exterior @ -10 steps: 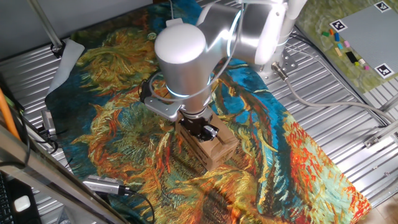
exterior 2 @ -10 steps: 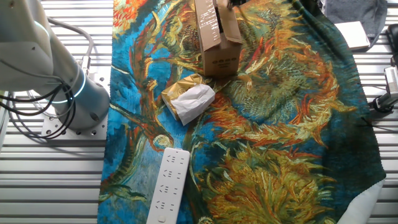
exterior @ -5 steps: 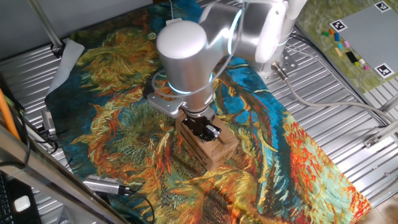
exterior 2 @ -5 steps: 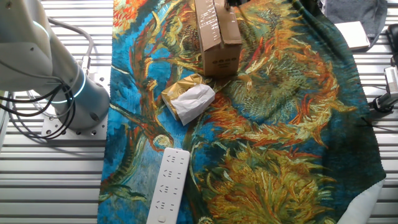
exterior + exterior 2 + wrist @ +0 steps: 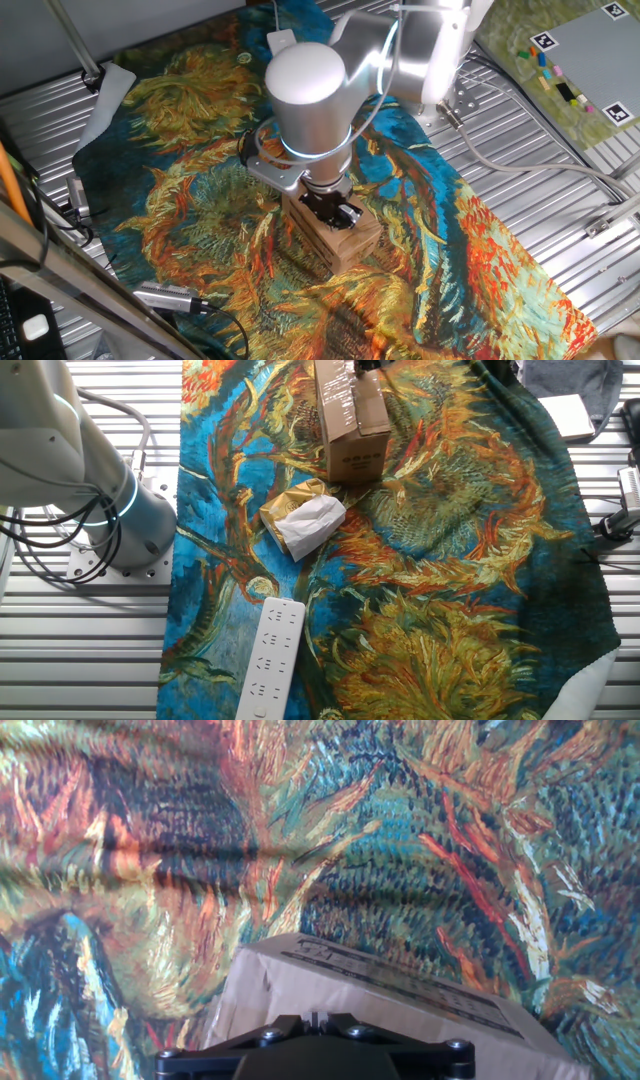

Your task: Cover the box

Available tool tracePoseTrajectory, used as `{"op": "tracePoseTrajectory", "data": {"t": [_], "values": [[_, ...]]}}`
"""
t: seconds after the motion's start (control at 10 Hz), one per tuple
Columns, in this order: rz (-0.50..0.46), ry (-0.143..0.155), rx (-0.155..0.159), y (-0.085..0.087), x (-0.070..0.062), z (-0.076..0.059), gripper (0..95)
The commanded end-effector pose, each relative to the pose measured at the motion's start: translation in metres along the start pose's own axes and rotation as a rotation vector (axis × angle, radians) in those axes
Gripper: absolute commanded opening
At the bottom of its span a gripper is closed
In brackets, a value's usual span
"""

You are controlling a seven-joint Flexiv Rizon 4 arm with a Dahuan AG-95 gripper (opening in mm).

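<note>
The box (image 5: pixel 347 238) is a small brown carton standing on the painted cloth. It also shows at the top of the other fixed view (image 5: pixel 350 418) and at the bottom of the hand view (image 5: pixel 400 1005). Its top looks folded flat under my hand. My gripper (image 5: pixel 336 212) points down and rests on or just over the box top, near its left end. In the hand view the gripper (image 5: pixel 318 1018) sits at the bottom edge with its fingers drawn together and nothing between them. In the other fixed view the gripper is almost wholly cut off by the top edge.
Crumpled white paper on a yellow wrapper (image 5: pixel 305 520) lies in front of the box. A white power strip (image 5: pixel 270 658) lies further along the cloth. The arm's base (image 5: pixel 95 490) stands on the metal table at the left. A metal cylinder with a cable (image 5: pixel 165 296) lies at the cloth's edge.
The arm has shifted a little to the right over the box top. The box has barely moved.
</note>
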State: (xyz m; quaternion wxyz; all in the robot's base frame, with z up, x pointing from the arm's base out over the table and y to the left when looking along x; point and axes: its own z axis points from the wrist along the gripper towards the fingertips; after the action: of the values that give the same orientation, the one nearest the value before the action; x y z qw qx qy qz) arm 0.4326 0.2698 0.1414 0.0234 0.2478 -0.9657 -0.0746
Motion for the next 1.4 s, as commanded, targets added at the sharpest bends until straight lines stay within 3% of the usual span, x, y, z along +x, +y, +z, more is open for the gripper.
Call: {"op": "tracePoseTrajectory", "data": {"t": [0.1, 0.7, 1.4], "values": [[0.004, 0.009, 0.004, -0.0002, 0.0011, 0.0005, 0.0], [0.022, 0.06, 0.001, -0.0002, 0.0011, 0.0005, 0.0], [0.032, 0.057, 0.01, -0.0002, 0.0011, 0.0005, 0.0]]}}
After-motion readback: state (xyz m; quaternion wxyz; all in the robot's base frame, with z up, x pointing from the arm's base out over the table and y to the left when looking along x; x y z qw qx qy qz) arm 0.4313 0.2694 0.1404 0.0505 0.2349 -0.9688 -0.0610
